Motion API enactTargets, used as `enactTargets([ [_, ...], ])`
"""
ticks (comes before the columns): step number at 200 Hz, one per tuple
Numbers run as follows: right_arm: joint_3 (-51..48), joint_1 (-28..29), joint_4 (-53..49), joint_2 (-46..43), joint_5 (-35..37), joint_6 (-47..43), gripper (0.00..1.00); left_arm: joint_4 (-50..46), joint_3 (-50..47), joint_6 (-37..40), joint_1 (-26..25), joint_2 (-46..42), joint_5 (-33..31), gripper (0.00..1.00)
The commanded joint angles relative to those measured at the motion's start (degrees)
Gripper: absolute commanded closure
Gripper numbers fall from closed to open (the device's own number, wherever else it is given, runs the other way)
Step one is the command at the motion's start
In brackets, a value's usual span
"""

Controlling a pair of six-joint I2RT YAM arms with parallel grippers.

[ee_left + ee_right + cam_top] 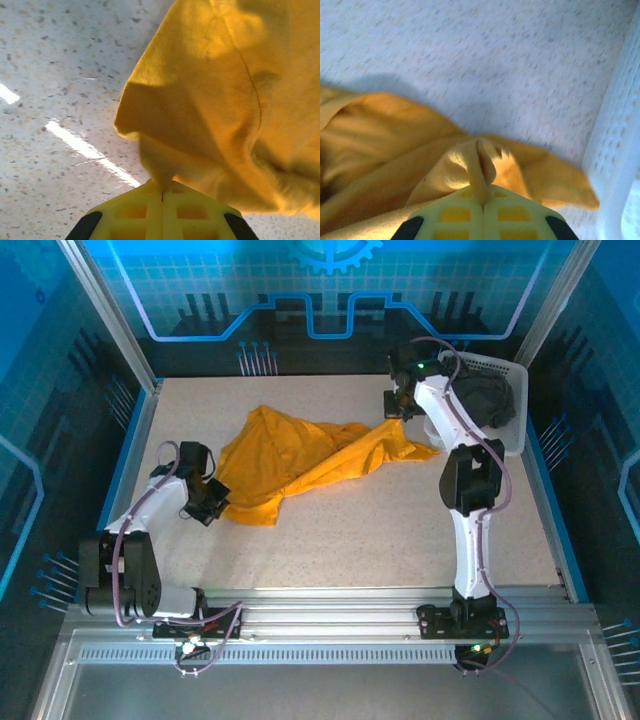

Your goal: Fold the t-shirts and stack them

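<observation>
The mustard-orange t-shirt (300, 460) lies crumpled across the middle of the table, stretched between both arms. My left gripper (212, 502) is shut on a fold at the shirt's near left edge; in the left wrist view the yellow cloth (225, 100) rises from my pinched left gripper (162, 192). My right gripper (395, 410) is shut on the shirt's far right end, where a pleat of cloth (480, 160) comes out of my closed right gripper (483, 200). The charcoal grey t-shirt (485, 395) lies bunched inside the white basket.
The white lattice basket (515, 435) stands at the back right corner, its wall (620, 150) close beside my right gripper. Blue walls and metal rails enclose the speckled table (380, 530).
</observation>
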Motion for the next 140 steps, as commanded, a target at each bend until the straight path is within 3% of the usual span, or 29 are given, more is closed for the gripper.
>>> enactTargets([
  [1, 4.6, -3.1, -8.9, 7.2, 3.5, 0.3, 1.00, 1.3, 2.6, -2.1, -1.3, 0.9, 2.3, 1.00],
  [19, 4.1, -5.2, -10.2, 7.0, 6.5, 1.8, 1.00, 1.9, 3.1, -3.1, -2.5, 1.2, 3.3, 1.00],
  [57, -10.2, -9.1, -4.9, -3.0, 9.2, 4.6, 1.00, 3.3, 2.9, -4.9, -5.6, 1.3, 4.6, 1.00],
  [92, -17.3, -10.5, -3.3, -7.7, 10.1, 6.1, 1.00, 3.8, 2.4, -5.2, -6.7, 1.5, 4.8, 1.00],
  [140, -21.2, -6.6, -0.7, -15.9, 3.2, 6.3, 1.00, 3.3, 3.7, -5.7, -6.7, 0.3, 4.9, 1.00],
])
